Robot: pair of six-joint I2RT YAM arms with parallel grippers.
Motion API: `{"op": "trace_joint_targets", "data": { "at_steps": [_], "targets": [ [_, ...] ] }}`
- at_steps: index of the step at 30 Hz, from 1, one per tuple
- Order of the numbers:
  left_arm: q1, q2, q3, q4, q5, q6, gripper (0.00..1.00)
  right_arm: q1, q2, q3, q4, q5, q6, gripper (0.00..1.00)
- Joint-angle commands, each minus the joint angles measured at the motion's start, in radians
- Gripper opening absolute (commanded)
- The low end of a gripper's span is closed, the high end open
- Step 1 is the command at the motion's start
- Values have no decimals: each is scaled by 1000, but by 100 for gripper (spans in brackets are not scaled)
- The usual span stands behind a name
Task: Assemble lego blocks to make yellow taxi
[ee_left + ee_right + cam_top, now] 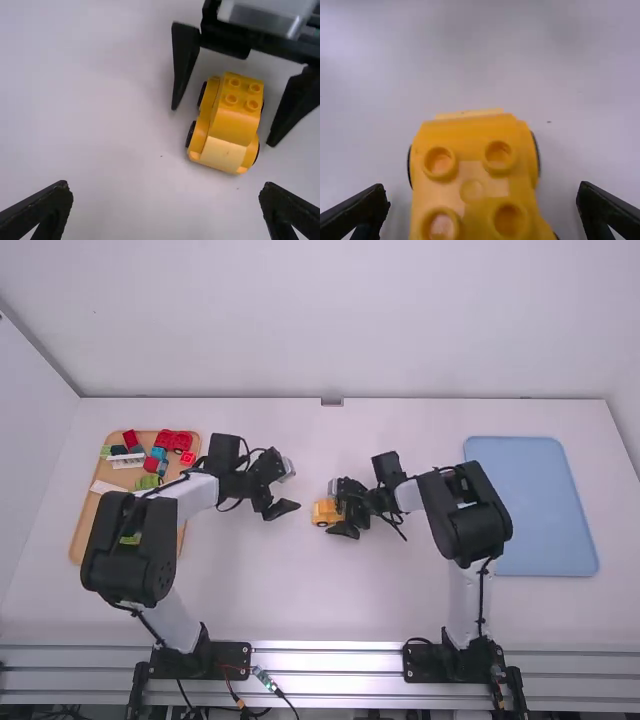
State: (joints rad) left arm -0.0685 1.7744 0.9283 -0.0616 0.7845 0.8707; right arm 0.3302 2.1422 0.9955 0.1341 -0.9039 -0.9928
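Yellow taxi [232,110] stands upright on the white table [300,590], between the spread fingers of the right gripper [338,508] — gap on both sides, nothing gripped. Left gripper [290,488] is also open and empty, over the table near the taxi, on its left side in the high view. The body has four studs on top, a paler sloped piece [223,154] at one end and black wheels [191,134] down the sides. Farther left, the wooden tray [84,525] holds loose parts: a red piece [175,441], a white block [127,460], plus blue, green and more red ones. The left arm [195,495] passes over part of that tray. Blue tray [545,510] lies at the table's right side — well apart from the taxi, beyond the right arm [462,515].
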Motion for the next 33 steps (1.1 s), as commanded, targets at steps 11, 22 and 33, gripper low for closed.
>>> {"op": "trace_joint_targets", "data": {
  "at_steps": [11,22,33],
  "targets": [
    [2,-33,-13,-9,-6,-34,99,-13,17,23,-8,-42,-29,77],
    [-3,-33,-11,-11,-6,-34,99,14,17,18,-10,-7,-29,89],
    [-3,-36,-11,-13,-5,-34,99,16,17,12,-11,14,-25,51]
  ]
}}
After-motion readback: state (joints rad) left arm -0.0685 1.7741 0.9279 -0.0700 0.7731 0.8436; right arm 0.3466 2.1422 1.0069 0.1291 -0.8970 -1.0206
